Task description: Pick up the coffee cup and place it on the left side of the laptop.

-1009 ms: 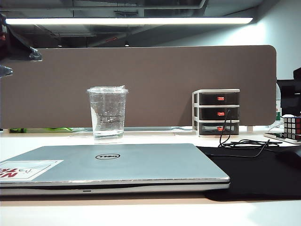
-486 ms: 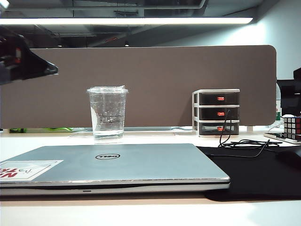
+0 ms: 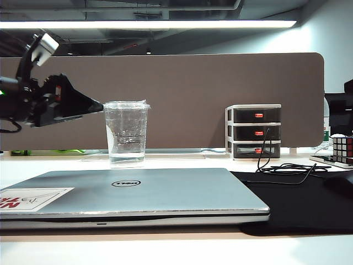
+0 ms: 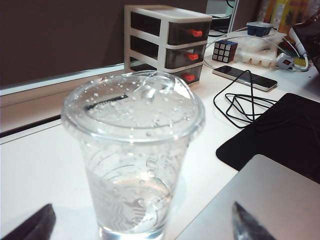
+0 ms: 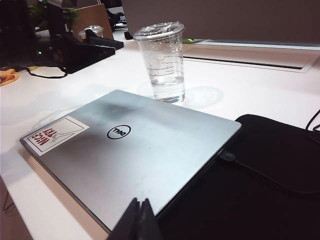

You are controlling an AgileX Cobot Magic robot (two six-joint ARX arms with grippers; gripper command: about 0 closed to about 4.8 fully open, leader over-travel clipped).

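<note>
Left wrist view: the left pincer [image 4: 140, 222] gapes wide around the clear lidded plastic coffee cup [image 4: 133, 155] – aligned to grasp it. The cup stands on the white desk [image 3: 49, 163] behind the silver Dell laptop [image 3: 132, 196] (right pincer [image 5: 138, 220] closed, parked clear of the lid).

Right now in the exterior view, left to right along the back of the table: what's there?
left gripper → coffee cup → drawer unit → Rubik's cube
</note>
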